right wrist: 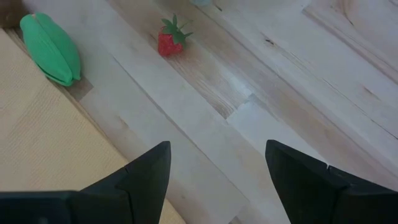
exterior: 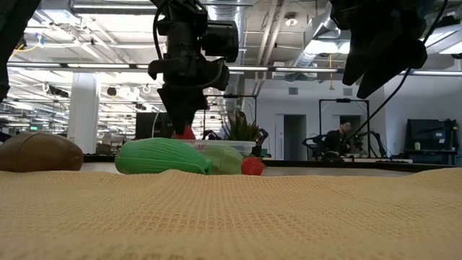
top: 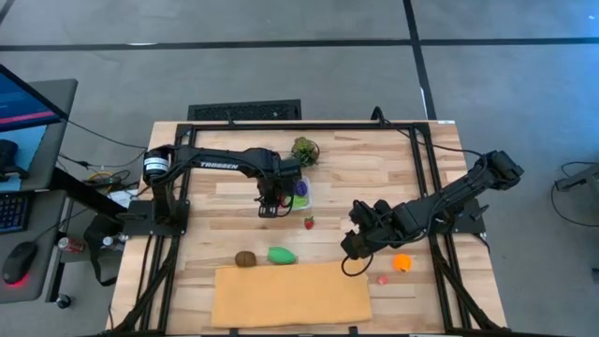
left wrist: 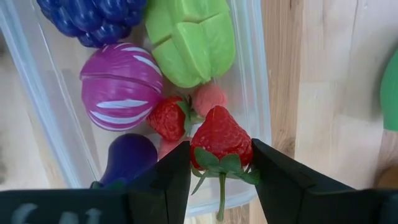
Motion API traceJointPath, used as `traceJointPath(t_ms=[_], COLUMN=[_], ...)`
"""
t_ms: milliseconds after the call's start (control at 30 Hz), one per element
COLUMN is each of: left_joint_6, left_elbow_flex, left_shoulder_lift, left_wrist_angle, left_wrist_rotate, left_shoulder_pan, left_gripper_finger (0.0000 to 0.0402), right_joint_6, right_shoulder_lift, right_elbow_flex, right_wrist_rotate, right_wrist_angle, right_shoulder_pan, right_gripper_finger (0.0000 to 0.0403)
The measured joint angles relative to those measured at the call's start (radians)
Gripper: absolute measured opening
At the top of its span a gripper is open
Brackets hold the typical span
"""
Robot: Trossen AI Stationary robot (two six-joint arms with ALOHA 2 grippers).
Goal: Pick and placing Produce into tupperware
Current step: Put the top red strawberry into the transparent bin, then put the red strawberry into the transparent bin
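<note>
- Step in hand: placing. The left gripper [left wrist: 221, 171] has its fingers clamped on 1 strawberry [left wrist: 221, 138], held over the near rim of the tupperware [left wrist: 252, 81].
- Next move, as I judge it: part the fingers so it drops in.
- Beyond the fingers, the tub holds 7 pieces.
- The right gripper [right wrist: 217, 171] hovers, fingers apart; ahead lie 1 loose strawberry [right wrist: 167, 42] and 1 green piece [right wrist: 51, 48].

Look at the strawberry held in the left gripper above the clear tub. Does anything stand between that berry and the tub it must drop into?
Nothing visible blocks it. The left gripper holds the strawberry over the near rim of the tupperware. The tub has no lid on it, and the pieces already inside leave space under the berry.
</note>
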Motion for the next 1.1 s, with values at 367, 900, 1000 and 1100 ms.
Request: traceJointPath(t_ms=[367, 900, 1000, 1100], left_joint_6=[0.000, -0.043, -0.068, -0.101], left_elbow_flex=[0.000, 0.099, 0.089, 0.069], left_shoulder_lift=[0.000, -0.024, -0.070, -0.151], left_wrist_angle=[-0.001, -0.450, -0.528, -0.545], left_wrist_rotate=[0.006, 0.030, 0.032, 0.032], left_shoulder_pan=[0.000, 0.002, 0.002, 0.002], left_gripper_finger=[0.0202, 0.0231, 0.0232, 0.0232], right_joint_6=[0.000, -0.075, -0.079, -0.080], right_shoulder_lift=[0.000, 0.009, 0.008, 0.008], right_elbow_flex=[0.000, 0.000, 0.000, 0.000], right_wrist_rotate=[0.000, -0.001, -0.001, -0.001], right_wrist_angle=[0.007, 0.045, 0.048, 0.049], right_shoulder_pan=[0.000, -0.006, -0.009, -0.019], right_gripper_finger=[0.0256, 0.0256, 0.0256, 0.0256])
